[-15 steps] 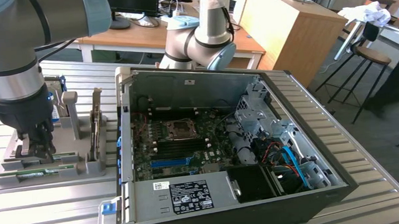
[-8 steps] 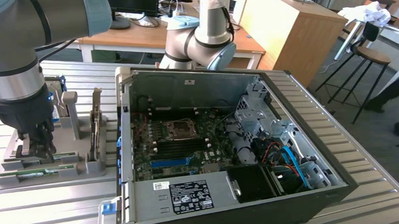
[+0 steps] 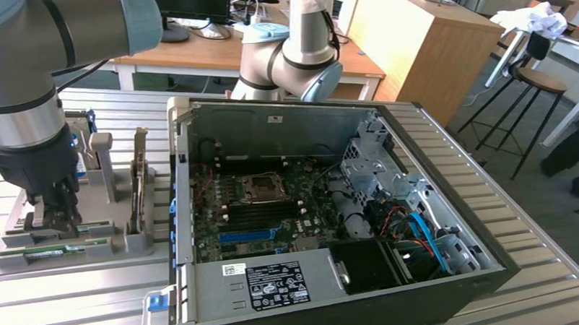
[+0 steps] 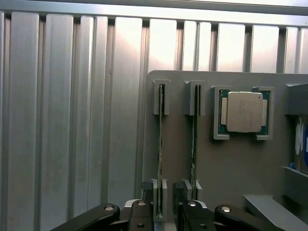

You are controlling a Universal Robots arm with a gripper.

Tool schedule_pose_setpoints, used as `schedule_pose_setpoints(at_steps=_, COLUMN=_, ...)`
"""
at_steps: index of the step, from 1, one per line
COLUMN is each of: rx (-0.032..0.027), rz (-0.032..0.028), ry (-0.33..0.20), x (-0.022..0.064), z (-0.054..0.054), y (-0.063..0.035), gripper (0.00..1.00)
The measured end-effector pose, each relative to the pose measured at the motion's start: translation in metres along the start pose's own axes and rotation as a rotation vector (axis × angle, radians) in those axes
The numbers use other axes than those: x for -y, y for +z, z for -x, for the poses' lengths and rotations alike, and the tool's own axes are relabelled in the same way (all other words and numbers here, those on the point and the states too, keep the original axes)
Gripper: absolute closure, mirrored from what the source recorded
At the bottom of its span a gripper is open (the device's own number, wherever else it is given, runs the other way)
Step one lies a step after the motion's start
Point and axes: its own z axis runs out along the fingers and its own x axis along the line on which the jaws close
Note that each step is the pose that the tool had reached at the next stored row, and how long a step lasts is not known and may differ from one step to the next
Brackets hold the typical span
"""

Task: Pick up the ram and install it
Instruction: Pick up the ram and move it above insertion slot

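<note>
One claw (image 4: 161, 220) low at ram (image 4: 160, 144), jaws prob. apart, gray holder (image 4: 240, 168)

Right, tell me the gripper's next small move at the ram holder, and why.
Probably lower the open gripper a little further over the ram. In the wrist view its fingers stand open on either side of that stick, which sits on edge in the grey holder, so it seems lined up but not yet gripped; lifting now would likely leave it behind.
</note>
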Motion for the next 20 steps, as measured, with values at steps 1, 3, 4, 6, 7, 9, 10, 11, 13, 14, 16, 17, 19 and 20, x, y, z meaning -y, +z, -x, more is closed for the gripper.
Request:
schedule_pose_setpoints(at_steps=1, rx=0.0001, rz=0.0, ry=0.0, x=0.0, z=0.0, y=0.0006, gripper=0.7)
schedule_pose_setpoints(at_steps=3, rx=0.0, rz=0.0, ry=0.0, x=0.0, z=-0.0001, y=0.0019, gripper=0.7)
schedule_pose_setpoints(at_steps=4, rx=0.0, rz=0.0, ry=0.0, x=-0.0001, z=-0.0002, y=0.0025, gripper=0.7)
schedule_pose_setpoints(at_steps=6, rx=0.0, rz=0.0, ry=0.0, x=-0.0001, z=-0.0003, y=0.0037, gripper=0.7)
schedule_pose_setpoints(at_steps=7, rx=-0.0001, rz=0.0001, ry=0.0, x=-0.0001, z=-0.0003, y=0.0042, gripper=0.7)
schedule_pose_setpoints(at_steps=9, rx=0.0, rz=0.0, ry=0.0, x=-0.0002, z=-0.0004, y=0.0051, gripper=0.7)
schedule_pose_setpoints(at_steps=10, rx=-0.0001, rz=0.0001, ry=0.0, x=-0.0002, z=-0.0005, y=0.0054, gripper=0.7)
schedule_pose_setpoints(at_steps=11, rx=-0.0001, rz=0.0001, ry=0.0, x=-0.0002, z=-0.0005, y=0.0057, gripper=0.7)
schedule_pose_setpoints(at_steps=13, rx=-0.0001, rz=0.0001, ry=0.0, x=-0.0002, z=-0.0005, y=0.0058, gripper=0.7)
schedule_pose_setpoints(at_steps=14, rx=-0.0001, rz=0.0, ry=0.0, x=-0.0001, z=-0.0005, y=0.0058, gripper=0.7)
schedule_pose_setpoints(at_steps=16, rx=0.0, rz=-0.0001, ry=0.0, x=-0.0001, z=-0.0006, y=0.006, gripper=0.7)
schedule_pose_setpoints(at_steps=17, rx=0.0001, rz=-0.0002, ry=0.0, x=-0.0001, z=-0.0009, y=0.006, gripper=0.7)
schedule_pose_setpoints(at_steps=19, rx=0.0003, rz=-0.0001, ry=0.0, x=-0.0001, z=-0.0019, y=0.0059, gripper=0.7)
schedule_pose_setpoints(at_steps=20, rx=0.0003, rz=0.0, ry=0.0, x=-0.0002, z=-0.0024, y=0.0059, gripper=0.7)
